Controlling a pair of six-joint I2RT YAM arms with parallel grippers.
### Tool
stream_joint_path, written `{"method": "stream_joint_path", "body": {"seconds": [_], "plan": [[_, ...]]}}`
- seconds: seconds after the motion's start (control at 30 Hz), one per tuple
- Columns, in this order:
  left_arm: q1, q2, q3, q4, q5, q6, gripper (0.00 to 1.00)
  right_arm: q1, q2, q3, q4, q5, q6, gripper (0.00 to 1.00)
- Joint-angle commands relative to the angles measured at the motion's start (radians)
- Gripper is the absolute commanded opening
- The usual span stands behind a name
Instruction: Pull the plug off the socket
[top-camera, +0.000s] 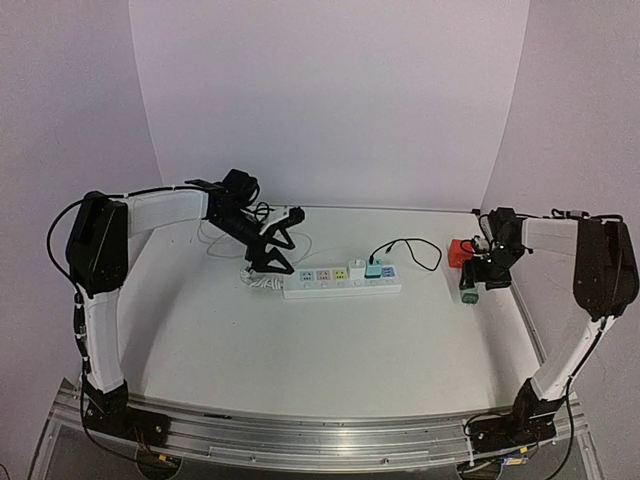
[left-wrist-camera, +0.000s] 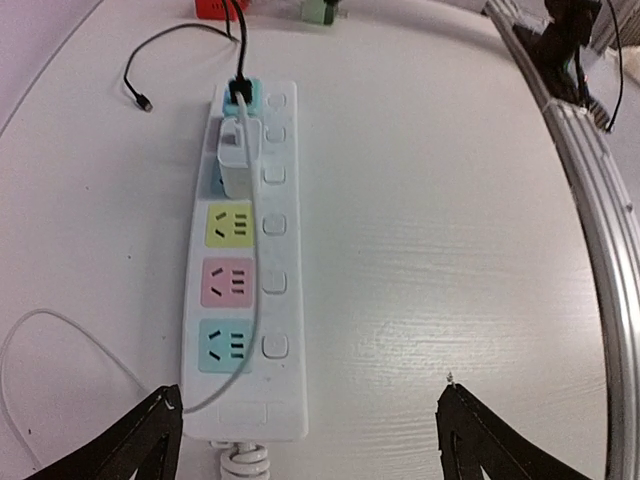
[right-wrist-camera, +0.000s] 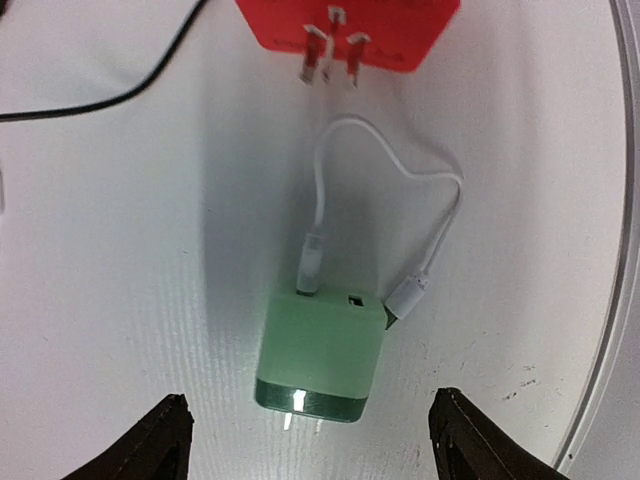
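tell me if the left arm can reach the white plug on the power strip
Probably yes. The left gripper hangs open over the end of the power strip, and the three bare outlets between it and the white plug hold nothing; only a white cable trails along them.

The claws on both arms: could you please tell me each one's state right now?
Left claw: open, empty, near the socket.
Right claw: open, empty, above the green charger.

You see a green charger (right-wrist-camera: 318, 350) lying on the white worktop (right-wrist-camera: 120, 250), its near end between the wide-apart tips of your pincer (right-wrist-camera: 310, 402). A short white cable (right-wrist-camera: 390, 165) loops from its far face. Beyond lies a red plug (right-wrist-camera: 390, 35), prongs toward you; a black wire (right-wrist-camera: 100, 100) crosses top left
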Motion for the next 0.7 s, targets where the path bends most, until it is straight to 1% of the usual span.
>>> {"method": "stream_joint_path", "body": {"seconds": [0.0, 0.13, 0.23, 0.33, 0.5, 0.6, 0.67], "plan": [[-0.044, -0.095, -0.159, 0.189, -0.186, 0.154, 0.88, 0.085, -0.076, 0.094, -0.010, 0.002, 0.000, 0.80], [-0.052, -0.074, -0.246, 0.356, -0.262, 0.157, 0.89, 0.156, -0.102, 0.160, -0.008, -0.036, 0.039, 0.78], [-0.062, -0.057, -0.304, 0.479, -0.310, 0.190, 0.89, 0.201, -0.108, 0.211, -0.003, -0.080, 0.144, 0.75], [-0.065, -0.044, -0.354, 0.561, -0.332, 0.206, 0.89, 0.253, -0.120, 0.224, 0.034, -0.093, 0.238, 0.72], [-0.064, -0.019, -0.378, 0.645, -0.374, 0.194, 0.89, 0.318, -0.151, 0.190, 0.147, -0.105, 0.316, 0.68], [-0.064, -0.004, -0.381, 0.659, -0.382, 0.194, 0.88, 0.337, -0.150, 0.187, 0.168, -0.111, 0.335, 0.67], [-0.063, 0.006, -0.384, 0.696, -0.385, 0.193, 0.88, 0.342, -0.146, 0.185, 0.173, -0.116, 0.345, 0.66]]}}
